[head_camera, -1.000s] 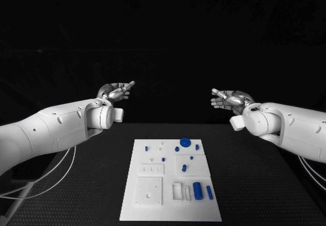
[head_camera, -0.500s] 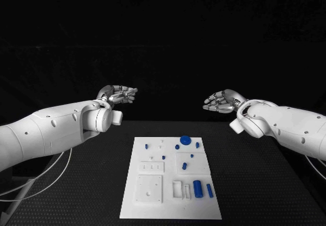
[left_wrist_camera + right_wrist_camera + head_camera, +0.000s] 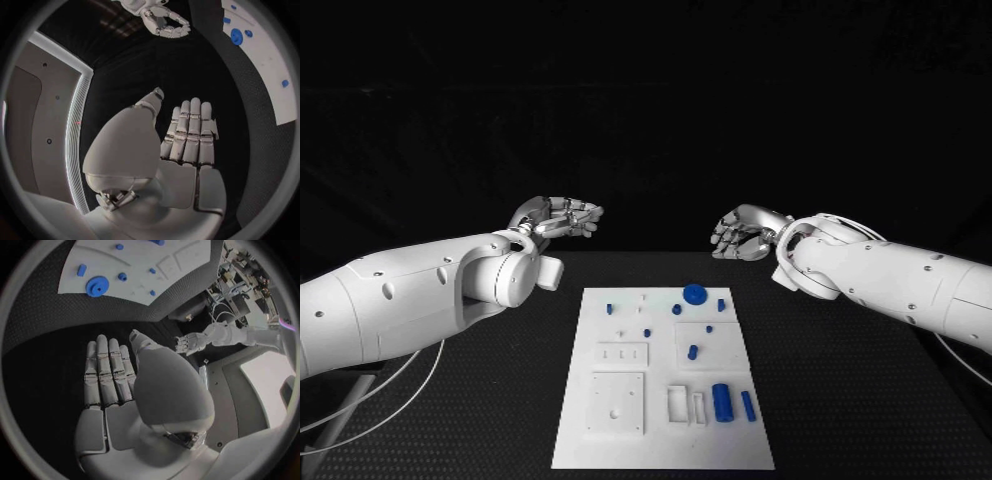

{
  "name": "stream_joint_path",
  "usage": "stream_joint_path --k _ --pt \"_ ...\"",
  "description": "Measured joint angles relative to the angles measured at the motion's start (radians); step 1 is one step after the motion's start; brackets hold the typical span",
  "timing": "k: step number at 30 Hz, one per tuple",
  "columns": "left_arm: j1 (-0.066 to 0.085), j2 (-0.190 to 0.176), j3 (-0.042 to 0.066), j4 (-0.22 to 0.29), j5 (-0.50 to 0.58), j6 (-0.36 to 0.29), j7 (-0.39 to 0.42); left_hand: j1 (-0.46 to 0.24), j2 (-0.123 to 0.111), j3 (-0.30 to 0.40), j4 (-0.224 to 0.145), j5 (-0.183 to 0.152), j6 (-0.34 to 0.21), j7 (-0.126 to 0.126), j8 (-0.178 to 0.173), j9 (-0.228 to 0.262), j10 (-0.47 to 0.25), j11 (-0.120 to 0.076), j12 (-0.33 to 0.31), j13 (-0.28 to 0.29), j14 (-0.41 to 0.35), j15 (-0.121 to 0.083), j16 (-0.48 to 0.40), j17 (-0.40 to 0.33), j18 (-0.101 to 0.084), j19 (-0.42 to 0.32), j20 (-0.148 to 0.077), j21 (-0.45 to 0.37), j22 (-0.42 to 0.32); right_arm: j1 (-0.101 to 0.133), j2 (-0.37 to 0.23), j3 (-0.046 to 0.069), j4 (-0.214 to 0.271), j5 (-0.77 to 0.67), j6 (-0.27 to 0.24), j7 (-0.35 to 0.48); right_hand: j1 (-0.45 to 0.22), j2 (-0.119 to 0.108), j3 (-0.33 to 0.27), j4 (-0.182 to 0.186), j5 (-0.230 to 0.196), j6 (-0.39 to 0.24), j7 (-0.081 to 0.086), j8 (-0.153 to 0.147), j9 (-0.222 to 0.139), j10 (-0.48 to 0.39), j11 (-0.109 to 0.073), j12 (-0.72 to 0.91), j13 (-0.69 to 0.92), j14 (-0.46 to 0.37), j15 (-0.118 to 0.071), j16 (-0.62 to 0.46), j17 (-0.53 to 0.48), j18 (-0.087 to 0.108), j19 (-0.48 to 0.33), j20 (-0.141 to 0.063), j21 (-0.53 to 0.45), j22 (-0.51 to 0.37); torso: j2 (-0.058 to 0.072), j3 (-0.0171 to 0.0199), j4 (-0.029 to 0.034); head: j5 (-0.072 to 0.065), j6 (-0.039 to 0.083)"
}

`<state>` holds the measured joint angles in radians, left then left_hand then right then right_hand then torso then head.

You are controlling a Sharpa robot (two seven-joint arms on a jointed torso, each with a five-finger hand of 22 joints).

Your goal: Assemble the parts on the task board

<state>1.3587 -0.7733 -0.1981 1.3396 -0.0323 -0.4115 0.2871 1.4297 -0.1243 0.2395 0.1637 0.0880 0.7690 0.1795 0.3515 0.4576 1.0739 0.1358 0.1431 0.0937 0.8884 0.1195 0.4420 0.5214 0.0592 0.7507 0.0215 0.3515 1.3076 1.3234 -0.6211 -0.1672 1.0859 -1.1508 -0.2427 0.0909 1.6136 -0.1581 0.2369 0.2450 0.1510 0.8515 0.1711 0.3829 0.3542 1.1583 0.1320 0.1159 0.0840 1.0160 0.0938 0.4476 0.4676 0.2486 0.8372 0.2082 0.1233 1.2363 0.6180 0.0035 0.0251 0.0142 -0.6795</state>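
A: Head view, item 1?
B: White board (image 3: 664, 380), flat in the middle of the black table (image 3: 848, 400). Blue parts on it: round disc (image 3: 694, 293) near the far edge, small pegs around it, fat cylinder (image 3: 721, 401) w/ a thin bar (image 3: 747, 404) just beside it at the near right.

A: Hands?
B: Left hand (image 3: 561, 217) up in the air beyond the board's far left corner, fingers bent inward, nothing in it. Right hand (image 3: 740, 232) opposite, beyond the far right corner, fingers curled, also holding nothing. Both well apart from the board.

A: Left wrist view?
B: Left hand (image 3: 181, 145) seen from behind: fingers partly bent and side by side, thumb out, no item held. Board edge (image 3: 275, 65) w/ the disc (image 3: 237, 36) off to one side. Right hand (image 3: 164, 22) across from it, fingers bent.

A: Right wrist view?
B: Right hand (image 3: 115, 385) fingers curled, close together, thumb apart, grasping nothing. Board (image 3: 156, 275) past the fingertips; disc (image 3: 97, 286) and pegs on it. Left hand (image 3: 187, 342) in the distance, fingers bent.
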Motion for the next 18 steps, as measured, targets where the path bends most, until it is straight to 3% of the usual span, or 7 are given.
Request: stream_joint_path --k 8,12,16,18 --pt "0.0 -0.03 0.001 0.06 0.003 0.003 0.004 0.0 0.0 -0.013 0.007 0.0 0.007 0.004 -0.008 -0.008 0.006 0.006 -0.012 -0.003 0.016 -0.001 0.0 0.0 -0.005 0.009 -0.002 0.0 0.0 -0.018 0.038 0.001 -0.007 -0.198 0.002 -0.034 -0.036 -0.017 0.011 -0.031 -0.008 0.022 -0.004 -0.006 -0.008 0.032 -0.007 -0.018 -0.004 0.08 -0.041 0.02 0.055 0.0 0.088 -0.032 0.031 0.007 0.048 0.0005 0.0208 -0.02 0.025" --pt "0.0 -0.042 0.003 0.079 0.003 0.005 0.005 0.0 0.0 -0.013 0.007 0.0 0.007 0.004 -0.008 -0.008 0.006 0.006 -0.012 -0.004 0.016 -0.001 0.0 0.0 -0.005 0.009 -0.002 0.0 0.0 -0.027 0.042 0.0 -0.007 -0.261 0.001 -0.046 -0.056 -0.024 0.03 -0.049 -0.006 0.039 -0.01 -0.006 -0.009 0.054 -0.014 -0.02 -0.004 0.101 -0.051 0.02 0.077 0.0 0.109 -0.041 0.037 0.01 0.064 0.0006 0.0278 -0.025 0.031" --pt "0.0 -0.047 0.005 0.09 0.003 0.006 0.007 0.0 0.0 -0.016 0.011 0.0 0.007 0.004 -0.012 -0.01 0.006 0.006 -0.016 -0.004 0.016 -0.001 0.0 0.0 -0.005 0.009 -0.002 0.0 0.0 -0.035 0.049 0.001 -0.003 -0.311 0.001 -0.055 -0.1 -0.028 0.067 -0.104 0.002 0.05 -0.014 -0.012 -0.005 0.066 -0.02 -0.037 -0.004 0.13 -0.062 0.014 0.112 0.0 0.133 -0.052 0.043 0.017 0.082 0.0 0.036 -0.028 0.035" --pt "0.0 -0.049 0.005 0.094 0.003 0.006 0.008 0.0 0.0 -0.02 0.014 0.0 0.007 0.004 -0.012 -0.011 0.006 0.006 -0.016 -0.005 0.016 -0.001 0.0 0.0 -0.005 0.009 -0.002 0.0 0.0 -0.038 0.053 0.001 -0.002 -0.329 0.001 -0.058 -0.167 -0.029 0.119 -0.188 0.006 0.058 -0.016 -0.022 -0.001 0.071 -0.018 -0.045 -0.004 0.151 -0.066 -0.004 0.145 0.0 0.148 -0.055 0.043 0.023 0.09 -0.0003 0.0394 -0.031 0.036"
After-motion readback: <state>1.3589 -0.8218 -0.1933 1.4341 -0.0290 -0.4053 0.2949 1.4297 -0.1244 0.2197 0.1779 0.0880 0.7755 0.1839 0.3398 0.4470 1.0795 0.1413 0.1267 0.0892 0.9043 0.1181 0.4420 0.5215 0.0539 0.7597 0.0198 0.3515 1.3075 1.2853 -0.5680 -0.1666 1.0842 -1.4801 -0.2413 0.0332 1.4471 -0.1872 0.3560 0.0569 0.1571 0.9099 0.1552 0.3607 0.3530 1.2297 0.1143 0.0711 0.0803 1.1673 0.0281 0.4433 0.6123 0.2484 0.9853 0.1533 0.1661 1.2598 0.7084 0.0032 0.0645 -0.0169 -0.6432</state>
